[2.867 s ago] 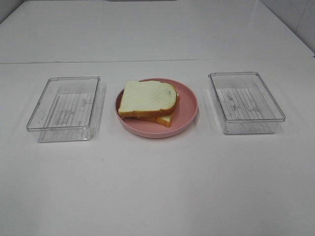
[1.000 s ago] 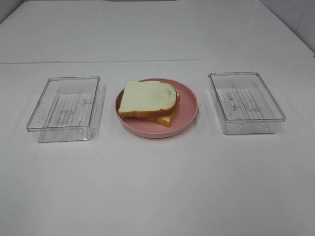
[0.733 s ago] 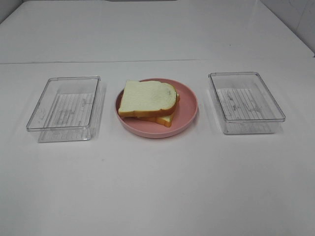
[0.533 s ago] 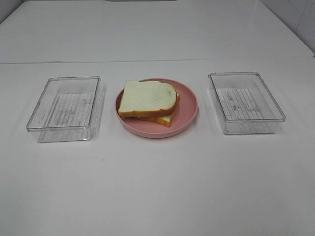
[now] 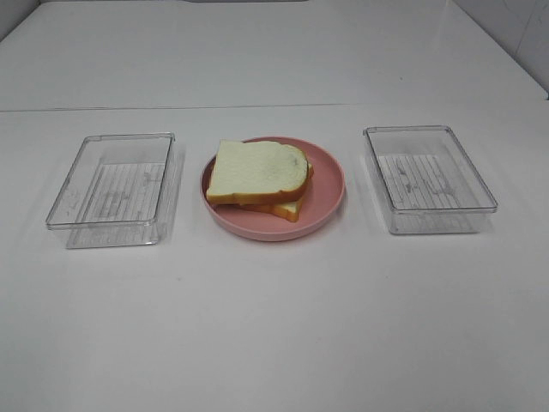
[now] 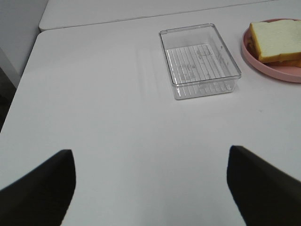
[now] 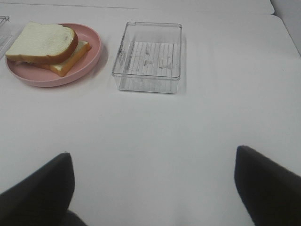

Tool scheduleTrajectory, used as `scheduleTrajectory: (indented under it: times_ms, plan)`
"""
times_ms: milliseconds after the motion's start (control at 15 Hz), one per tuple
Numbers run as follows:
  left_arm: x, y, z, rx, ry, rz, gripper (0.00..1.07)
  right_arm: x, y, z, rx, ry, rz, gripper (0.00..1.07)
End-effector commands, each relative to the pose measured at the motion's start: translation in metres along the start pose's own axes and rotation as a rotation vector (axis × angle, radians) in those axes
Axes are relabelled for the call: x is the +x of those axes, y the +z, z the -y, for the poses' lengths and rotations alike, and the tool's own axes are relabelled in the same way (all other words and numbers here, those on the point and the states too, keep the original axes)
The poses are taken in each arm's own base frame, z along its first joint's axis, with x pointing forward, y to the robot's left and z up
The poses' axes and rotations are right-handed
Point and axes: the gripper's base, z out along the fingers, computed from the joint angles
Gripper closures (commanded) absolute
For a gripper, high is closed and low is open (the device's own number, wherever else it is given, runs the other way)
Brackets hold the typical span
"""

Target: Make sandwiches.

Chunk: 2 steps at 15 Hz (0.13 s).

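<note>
Both grippers, left (image 6: 150, 188) and right (image 7: 153, 190), stood apart and empty; the sandwich (image 5: 258, 178) sat skewed mid-frame on the plate (image 5: 330, 184), so a careless nudge risked sliding its top slice off.

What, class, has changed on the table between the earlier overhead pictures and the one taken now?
Nothing visibly changed. The sandwich lies on the pink plate exactly as before, and the two clear containers, left and right, sit in the same spots on either side. No gripper enters the overhead view at any point.

Pink plate (image 5: 326, 184) between clear trays (image 5: 111, 184) (image 5: 429, 176).
</note>
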Motion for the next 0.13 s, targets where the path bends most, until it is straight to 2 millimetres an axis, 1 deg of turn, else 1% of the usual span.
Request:
scheduleTrajectory:
  times_ms: [67, 133]
  plan:
    - [0.0015, -0.0015, 0.0004, -0.001, -0.009, 0.023, 0.24, 0.0009, -0.0010, -0.0004, 0.003, -0.007, 0.017, 0.20]
    - [0.0015, -0.0015, 0.0004, -0.001, -0.009, 0.023, 0.24, 0.0009, -0.0010, -0.0004, 0.003, -0.007, 0.017, 0.20]
